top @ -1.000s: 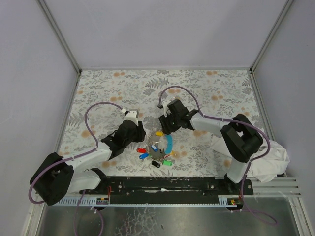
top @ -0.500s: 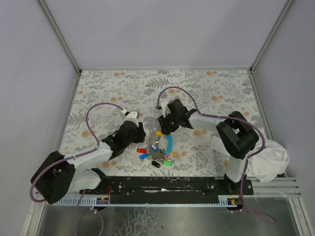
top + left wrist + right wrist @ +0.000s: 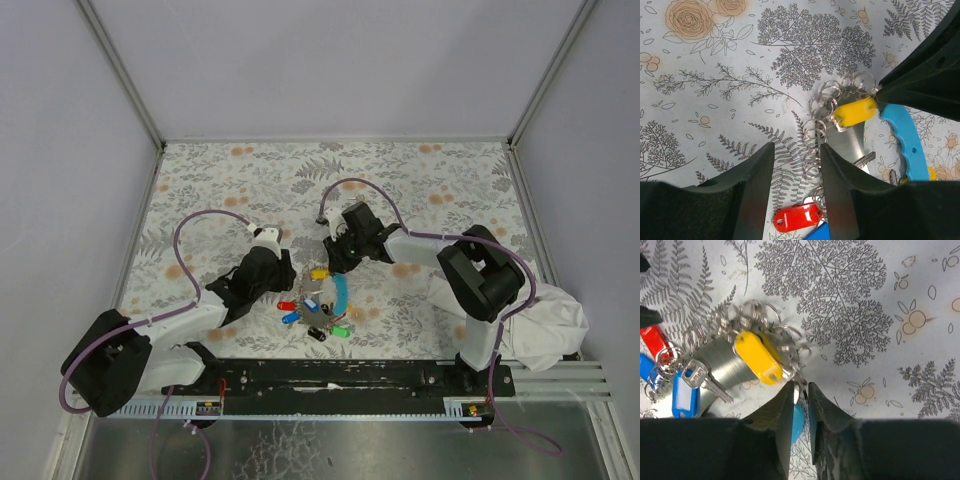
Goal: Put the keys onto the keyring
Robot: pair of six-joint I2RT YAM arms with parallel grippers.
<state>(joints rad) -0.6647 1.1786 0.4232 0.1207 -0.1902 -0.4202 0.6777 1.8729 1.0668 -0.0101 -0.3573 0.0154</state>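
The keys (image 3: 315, 308) lie bunched at the table's front centre, with red (image 3: 797, 218), blue (image 3: 685, 397) and green heads. The keyring, a tangle of thin metal rings (image 3: 815, 145), joins them to a curved blue strap (image 3: 905, 140). My right gripper (image 3: 800, 386) is shut on a thin ring at the end of the yellow-headed key (image 3: 758, 357), just above the strap; in the top view it (image 3: 329, 265) is behind the bunch. My left gripper (image 3: 796, 150) is open and low, its fingers astride the chain of rings above the red key; it (image 3: 286, 283) sits left of the bunch.
A brushed metal plate (image 3: 725, 367) lies under the rings. A crumpled white cloth (image 3: 548, 330) sits at the front right by the right arm's base. Purple cables loop over both arms. Grey walls enclose the flowered table (image 3: 430, 190).
My right gripper has shifted slightly toward the bunch with the yellow key's ring in it. My left gripper has stayed practically where it was.
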